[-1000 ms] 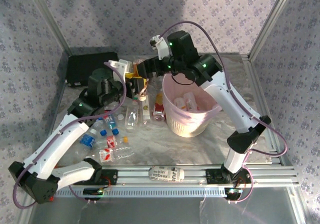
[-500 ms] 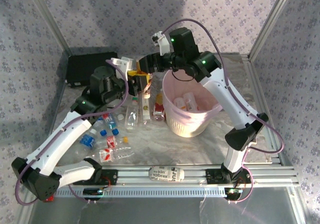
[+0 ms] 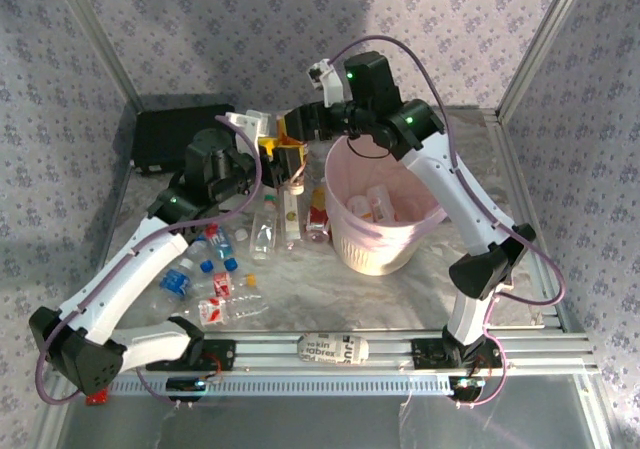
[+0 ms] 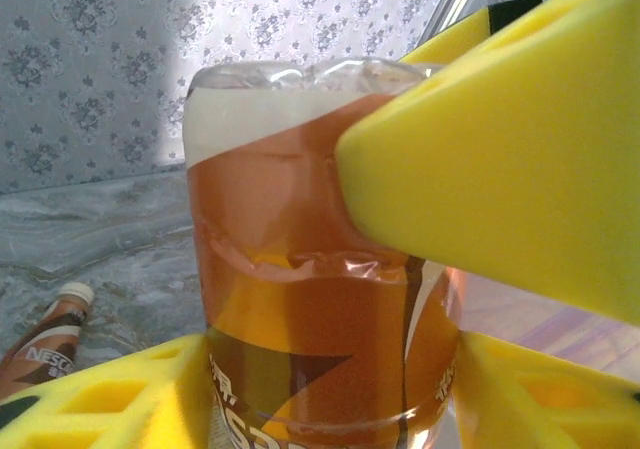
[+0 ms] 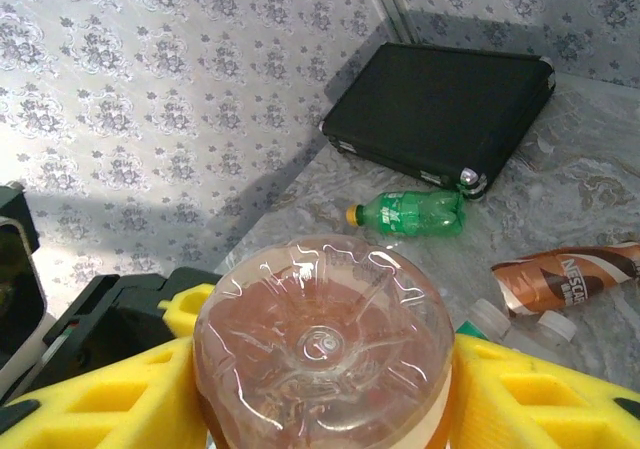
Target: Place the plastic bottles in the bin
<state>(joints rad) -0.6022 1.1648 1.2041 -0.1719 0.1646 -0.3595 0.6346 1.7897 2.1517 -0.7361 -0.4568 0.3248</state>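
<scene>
A plastic bottle (image 4: 320, 269) with an orange and brown label is held above the table between both grippers, left of the bin (image 3: 375, 254). My left gripper (image 4: 330, 389) is shut on its body, one yellow finger on each side. My right gripper (image 5: 320, 399) is shut on the same bottle (image 5: 325, 339) near its clear base, and one of its fingers (image 4: 500, 169) crosses the left wrist view. In the top view the two grippers (image 3: 268, 149) (image 3: 298, 134) meet by the pink bin's rim. Other bottles (image 3: 380, 204) lie inside the bin.
Several loose bottles (image 3: 215, 259) lie on the table left of the bin. A green bottle (image 5: 410, 212) and a brown Nescafe bottle (image 5: 570, 274) lie near the flat black case (image 5: 440, 104). A printed strip (image 3: 333, 349) sits on the front rail.
Both grippers have moved a little toward the back with the orange-labelled bottle between them. The left arm has moved only slightly.
</scene>
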